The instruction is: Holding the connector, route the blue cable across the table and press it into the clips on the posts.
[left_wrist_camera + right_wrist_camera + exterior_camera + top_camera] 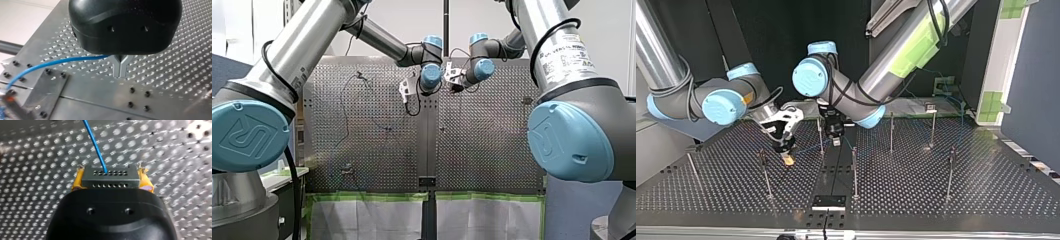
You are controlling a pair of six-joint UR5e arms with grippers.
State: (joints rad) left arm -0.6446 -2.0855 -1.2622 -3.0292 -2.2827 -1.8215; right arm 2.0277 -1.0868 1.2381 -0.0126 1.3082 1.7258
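In the right wrist view my right gripper (112,185) has its yellow pads (78,180) shut on a grey connector (110,177) with rows of small holes. The blue cable (96,146) leaves the connector's top face and runs ahead over the perforated table. The left wrist view shows my left gripper (120,74) with its metal fingers (117,67) shut on the blue cable (62,62), which trails off to one side. In the top view my right gripper (787,156) hangs low at the left of centre, and my left gripper (835,137) hangs close beside it over the middle seam.
Several thin posts stand on the table in the top view, the closest being one (820,132) between the grippers, one (765,172) in front of my right gripper and one (854,170) near the seam. A black plate (828,202) sits at the front edge.
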